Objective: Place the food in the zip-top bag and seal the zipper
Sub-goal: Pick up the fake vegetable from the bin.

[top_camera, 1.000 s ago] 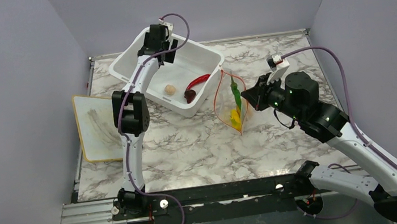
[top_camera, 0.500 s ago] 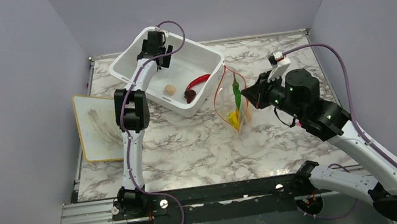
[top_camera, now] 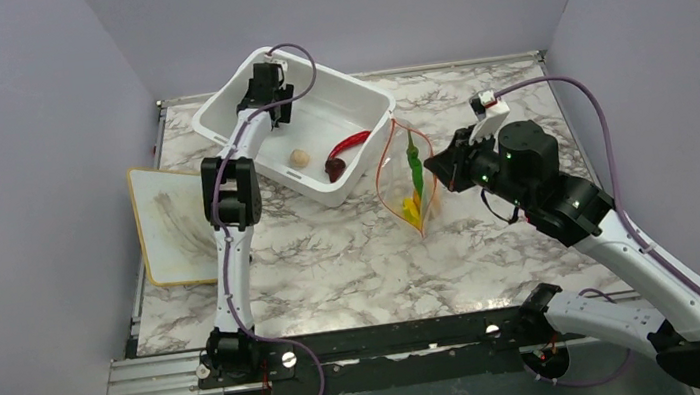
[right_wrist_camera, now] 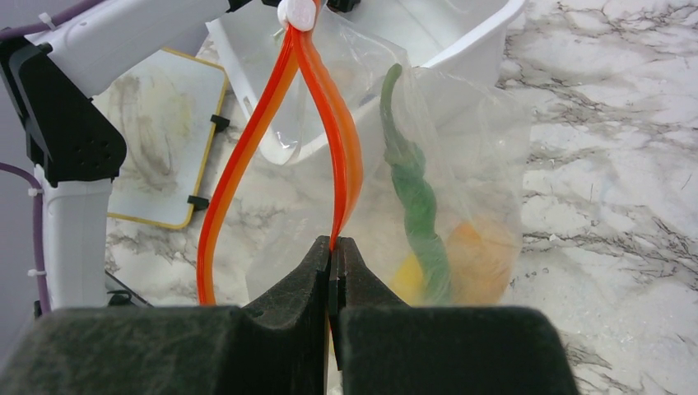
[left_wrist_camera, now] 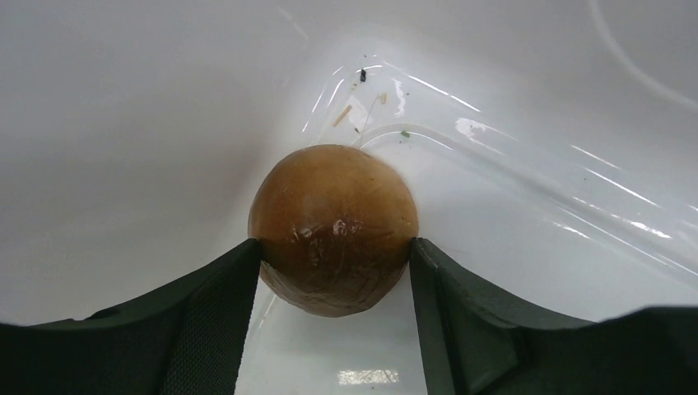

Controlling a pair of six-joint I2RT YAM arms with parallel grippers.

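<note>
Looking into the white tub (top_camera: pixel 343 108), which stands on the far left part of the marble table (top_camera: pixel 334 260), we see the left gripper (left_wrist_camera: pixel 333 271) down in its far left corner. Its two dark fingers (left_wrist_camera: pixel 210 321) are not pressed together: between them is the brown ball (left_wrist_camera: pixel 333 226), and in the left wrist view each finger touches one side of it. The ball lies on the tub floor, close to the curved corner wall.

In the near right part of the same tub we find three more foods: the beige mushroom (top_camera: pixel 299 157), the red chili (top_camera: pixel 349 143) to the right of it, and the dark red piece (top_camera: pixel 334 167) just near of the chili.

The zip-top bag (top_camera: pixel 394 177) stands upright just to the right of the tub. The right gripper (right_wrist_camera: pixel 333 255) is pressed together on the zipper (right_wrist_camera: pixel 349 164), pinching one side of the orange-red strip. The two sides of the strip are apart, so the mouth is open like a loop.

Inside the bag we see the long green pod (right_wrist_camera: pixel 416 197) standing almost upright, the yellow banana (right_wrist_camera: pixel 403 280) low beside it, and the orange fruit (right_wrist_camera: pixel 477 255) at the bottom.

A flat white board with a yellow edge (top_camera: pixel 168 225) lies on the left, partly over the table edge.
</note>
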